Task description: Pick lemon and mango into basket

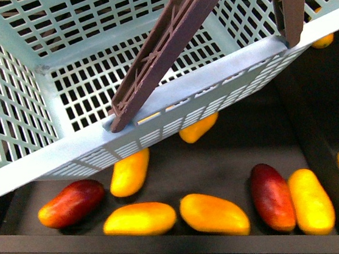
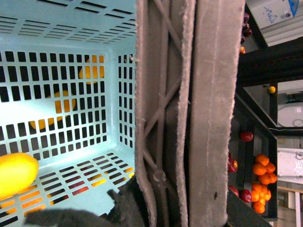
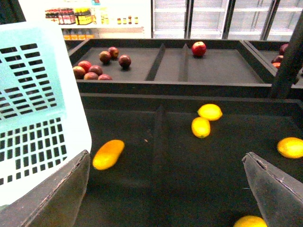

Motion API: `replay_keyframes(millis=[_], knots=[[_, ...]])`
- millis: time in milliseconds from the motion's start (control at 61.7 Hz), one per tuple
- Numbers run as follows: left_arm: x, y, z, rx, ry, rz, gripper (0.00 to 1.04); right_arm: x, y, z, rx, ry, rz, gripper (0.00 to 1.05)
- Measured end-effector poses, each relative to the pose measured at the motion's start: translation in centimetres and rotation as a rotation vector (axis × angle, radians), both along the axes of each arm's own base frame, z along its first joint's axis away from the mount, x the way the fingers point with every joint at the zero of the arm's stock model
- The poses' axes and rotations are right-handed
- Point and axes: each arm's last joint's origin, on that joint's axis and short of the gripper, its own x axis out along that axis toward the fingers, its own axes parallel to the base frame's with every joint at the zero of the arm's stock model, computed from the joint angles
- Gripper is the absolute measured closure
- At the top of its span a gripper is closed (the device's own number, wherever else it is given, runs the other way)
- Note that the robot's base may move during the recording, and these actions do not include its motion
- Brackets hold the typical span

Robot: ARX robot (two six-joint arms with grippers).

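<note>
Basket [image 1: 225,74] fills the upper front view, tilted. One yellow fruit [image 2: 16,172] lies inside it, lower left of the left wrist view; being cropped, it may be lemon or mango.

Left end effector [image 2: 113,210] sits at the handles [image 2: 189,113]; its grip cannot be told. Right end effector [image 3: 165,156] gapes wide and empty. Ahead of it, lemons [image 3: 209,112] lie right of centre and a mango [image 3: 108,154] lower left.

Judged about half done.

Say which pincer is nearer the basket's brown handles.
Left. Left pincer sits at the brown ribbed handles; right pincer hangs open beside the light teal slotted plastic basket.
</note>
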Motion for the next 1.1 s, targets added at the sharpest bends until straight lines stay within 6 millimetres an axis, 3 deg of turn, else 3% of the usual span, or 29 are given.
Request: replay_keyframes(millis=[875,1004,1069,1102], knots=[[0.3,0.6,0.0,0.022,-0.014,0.027,0.89,0.0,0.1,0.0,0.002,0.003,0.007,0.09],[0.2,0.3,0.0,0.008,-0.006,0.011,0.89,2.1,-0.9,0.2,0.112,0.425,-0.358,0.09],[0.0,0.1,0.0,0.004,-0.006,-0.004,0.89,2.2,-2.2,-1.3,0.131,0.627,-0.426,0.09],[0.1,0.1,0.0,0.000,-0.001,-0.006,0.89,2.4,-3.2,-3.0,0.154,0.722,-0.433,0.09]])
